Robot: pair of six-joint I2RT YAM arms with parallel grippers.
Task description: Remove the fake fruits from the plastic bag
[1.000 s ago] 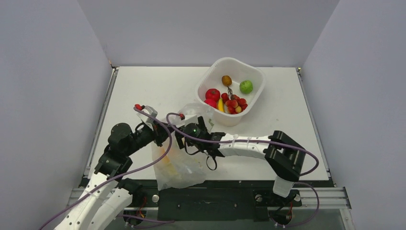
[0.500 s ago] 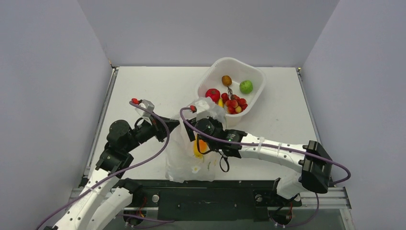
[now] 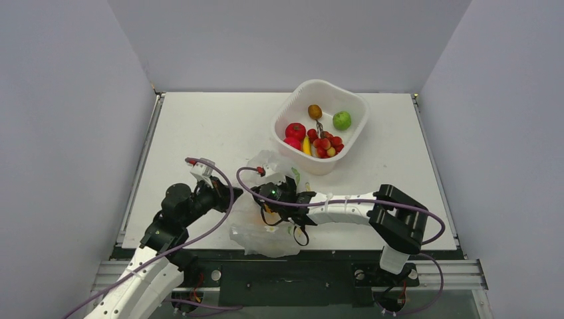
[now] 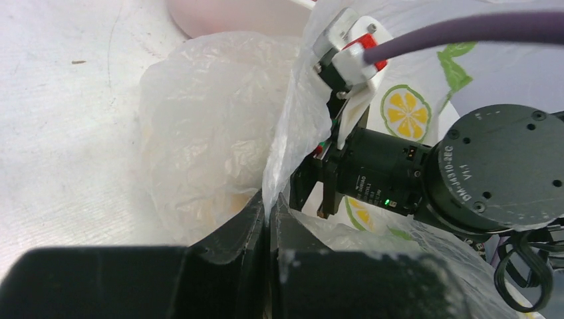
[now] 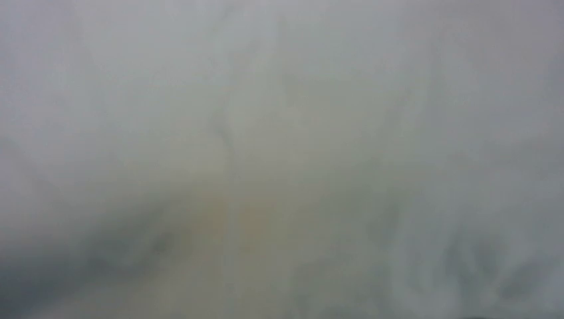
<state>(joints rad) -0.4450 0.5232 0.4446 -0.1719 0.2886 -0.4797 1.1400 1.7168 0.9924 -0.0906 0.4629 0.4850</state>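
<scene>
The plastic bag (image 3: 263, 232) hangs from my left gripper over the table near the front edge. My left gripper (image 3: 233, 194) is shut on a fold of the bag's rim, seen close in the left wrist view (image 4: 269, 203). My right gripper (image 3: 267, 201) is pushed into the bag's mouth, its fingers hidden by plastic. An orange-yellow fruit (image 3: 267, 211) shows faintly through the bag beside it. The right wrist view shows only blurred whitish plastic with a faint orange patch (image 5: 246, 219). A red round fruit (image 3: 295, 130) and red grapes (image 3: 324, 143) lie in the white tub (image 3: 352, 103).
The white tub stands at the back right and also holds a green apple (image 3: 342, 120), a small brown fruit (image 3: 314, 111) and a yellow piece (image 3: 306, 145). My right forearm (image 3: 339, 203) lies low across the table's front. Grey walls enclose the table.
The bag has been lowered somewhat but is still held up by my left gripper. Both grippers have moved down and toward the front, and the right elbow has swung back left.
</scene>
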